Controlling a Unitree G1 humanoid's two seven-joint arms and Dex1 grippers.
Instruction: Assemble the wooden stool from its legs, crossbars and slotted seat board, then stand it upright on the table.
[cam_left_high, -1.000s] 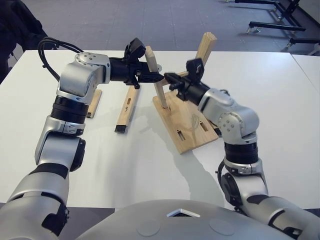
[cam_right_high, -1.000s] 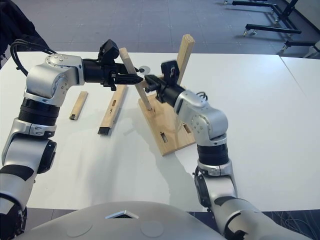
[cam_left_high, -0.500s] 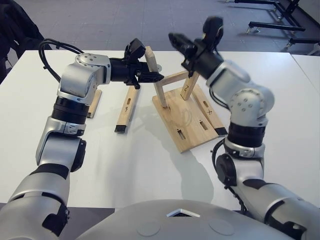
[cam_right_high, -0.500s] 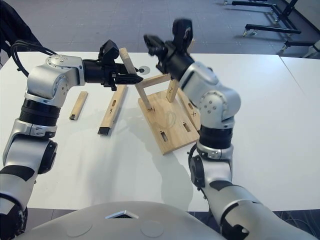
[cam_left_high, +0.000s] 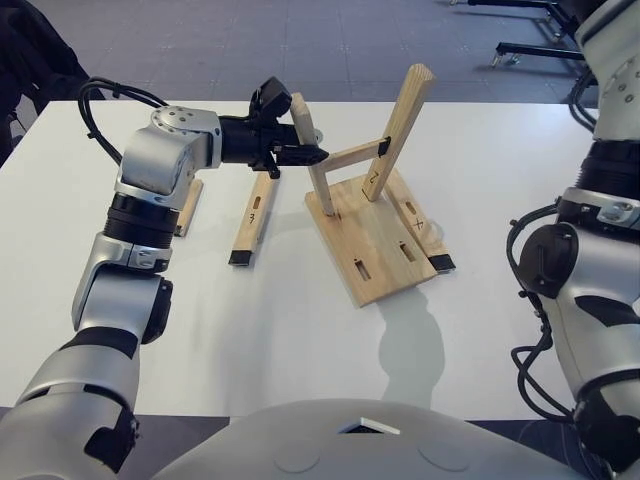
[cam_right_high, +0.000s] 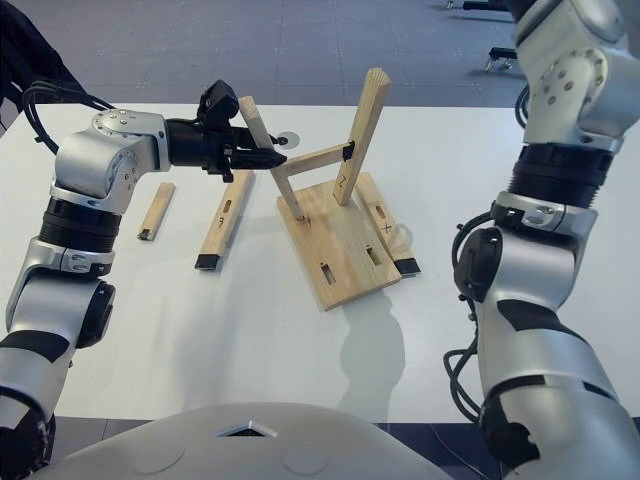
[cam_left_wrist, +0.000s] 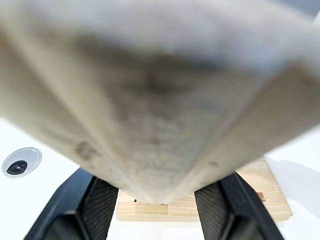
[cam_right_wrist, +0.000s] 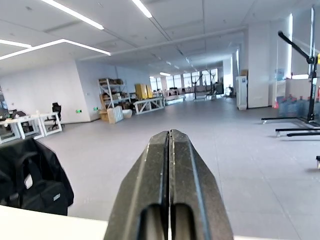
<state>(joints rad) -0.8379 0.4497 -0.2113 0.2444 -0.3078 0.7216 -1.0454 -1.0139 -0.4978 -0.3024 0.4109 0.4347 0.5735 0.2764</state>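
Wooden seat board (cam_left_high: 385, 262) lies flat on the table (cam_left_high: 290, 335), its left leg (cam_left_high: 322, 185) tilting up leftward, clamped by the left gripper (cam_left_high: 306, 155), its right leg (cam_left_high: 402, 125) leaning rightward, while the right gripper (cam_right_wrist: 170, 200) is pressed closed, empty.

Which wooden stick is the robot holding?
The left upright leg, standing in the board and clamped by the left gripper. The taller leg beside it stands free, and the other sticks, except the crossbar between the two legs, lie flat on the table.

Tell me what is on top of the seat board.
A shorter leg and a taller leg stand tilted on the seat board, joined by a crossbar; the left gripper holds the shorter. Their feet hide their slots.
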